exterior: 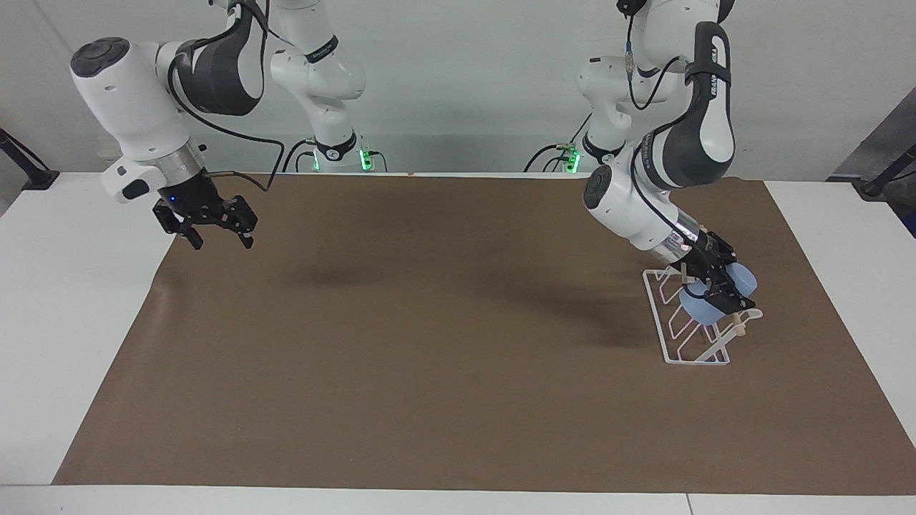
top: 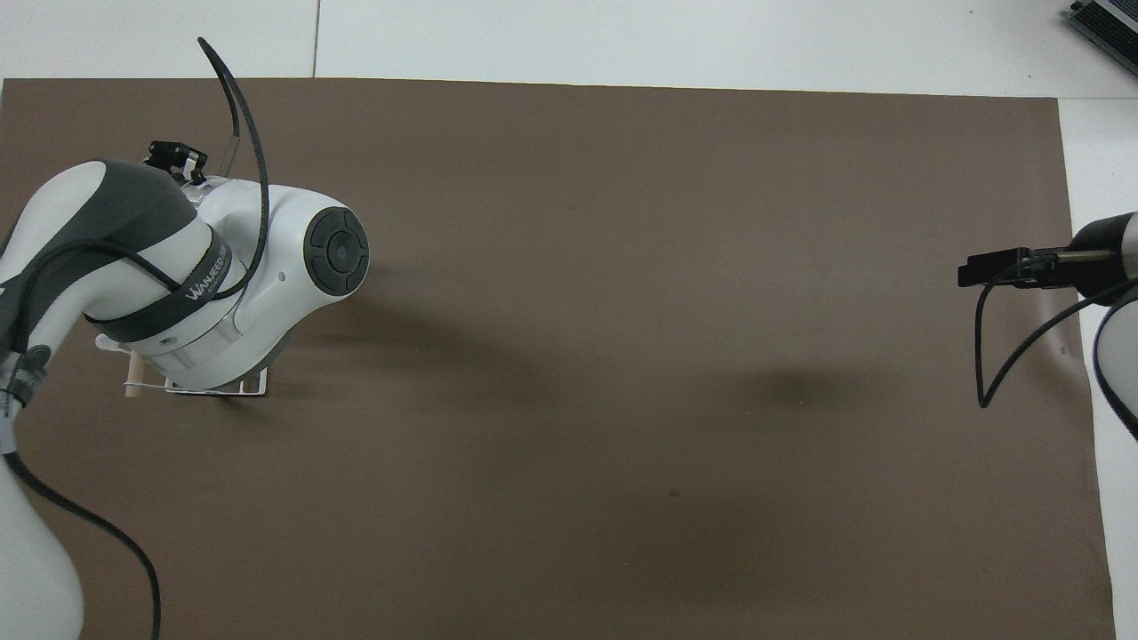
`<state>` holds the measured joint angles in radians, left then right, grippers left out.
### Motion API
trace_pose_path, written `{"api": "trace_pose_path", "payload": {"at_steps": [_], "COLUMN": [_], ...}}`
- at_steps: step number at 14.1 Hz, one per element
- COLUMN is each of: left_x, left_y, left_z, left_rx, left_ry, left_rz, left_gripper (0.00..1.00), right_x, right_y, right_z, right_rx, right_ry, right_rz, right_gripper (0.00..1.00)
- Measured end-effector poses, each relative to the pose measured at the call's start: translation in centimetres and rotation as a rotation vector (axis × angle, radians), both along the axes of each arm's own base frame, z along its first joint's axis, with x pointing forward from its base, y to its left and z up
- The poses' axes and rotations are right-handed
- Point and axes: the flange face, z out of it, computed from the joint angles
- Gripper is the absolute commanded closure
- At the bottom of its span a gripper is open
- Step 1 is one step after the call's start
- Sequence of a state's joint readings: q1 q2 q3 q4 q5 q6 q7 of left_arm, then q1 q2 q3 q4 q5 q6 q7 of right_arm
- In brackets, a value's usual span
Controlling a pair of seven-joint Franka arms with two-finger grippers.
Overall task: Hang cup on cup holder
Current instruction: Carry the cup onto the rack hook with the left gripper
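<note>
1. We saw a brown mat (exterior: 429,343) covering most of the white table (exterior: 64,300), its edges stopping short of the table's edges at both arms' ends.
2. Nothing else lay on the mat around the cup holder (exterior: 680,336); only the left arm's own wrist hung over it, and from overhead that wrist hid most of the rack.
3. The cup holder, a white wire rack with a light wooden rod along its top, stood on the mat near the edge at the left arm's end.
4. The cup (exterior: 705,304) was small, light blue and matte, tilted on its side against the rack's top.
5. The left gripper (exterior: 719,290) was clamped on the cup just over the rack.
6. The right gripper (exterior: 212,232) hung with its fingers spread and empty over the mat near the edge at the right arm's end.
</note>
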<state>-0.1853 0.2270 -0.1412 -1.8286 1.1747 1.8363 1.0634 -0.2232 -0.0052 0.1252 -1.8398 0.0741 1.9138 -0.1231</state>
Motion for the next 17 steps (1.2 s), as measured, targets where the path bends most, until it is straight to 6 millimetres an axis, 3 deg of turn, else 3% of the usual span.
{"api": "trace_pose_path", "payload": {"at_steps": [2, 4, 5, 6, 7, 10, 11, 15, 17], "left_x": [-0.4, -0.7, -0.8, -0.8, -0.8, -0.9, -0.9, -0.9, -0.9], "left_y": [0.0, 0.0, 0.0, 0.0, 0.0, 0.0, 0.1, 0.1, 0.1], "left_z": [-0.2, -0.3, -0.4, -0.4, -0.3, 0.0, 0.1, 0.3, 0.4], "left_rx": [-0.004, -0.001, 0.0, 0.0, 0.001, 0.006, 0.006, 0.007, 0.006], "left_ry": [0.004, 0.007, 0.009, 0.008, 0.008, 0.009, 0.009, 0.006, 0.003], "left_rz": [-0.011, -0.015, -0.017, -0.017, -0.018, -0.024, -0.025, -0.026, -0.026], "left_gripper": [1.0, 1.0, 0.85, 0.18, 0.0, 0.0, 0.0, 0.0, 0.0], "right_x": [0.0, 0.0, 0.0, -0.1, -0.2, -1.0, -1.3, -2.4, -2.6], "right_y": [1.5, 1.7, 1.6, 1.8, 2.3, 4.8, 4.8, 1.4, 1.8], "right_z": [0.0, 0.1, 0.1, 0.2, 0.6, 3.5, 4.4, 5.2, 5.8], "right_rx": [0.001, 0.0, 0.0, 0.0, -0.001, 0.0, -0.001, 0.002, 0.0], "right_ry": [0.006, 0.005, 0.004, 0.002, 0.0, 0.01, 0.012, 0.068, 0.062], "right_rz": [0.026, 0.028, 0.027, 0.03, 0.039, 0.05, 0.045, 0.002, 0.009], "right_gripper": [0.0, 0.0, 0.0, 0.0, 0.0, 0.0, 0.0, 0.0, 0.0]}}
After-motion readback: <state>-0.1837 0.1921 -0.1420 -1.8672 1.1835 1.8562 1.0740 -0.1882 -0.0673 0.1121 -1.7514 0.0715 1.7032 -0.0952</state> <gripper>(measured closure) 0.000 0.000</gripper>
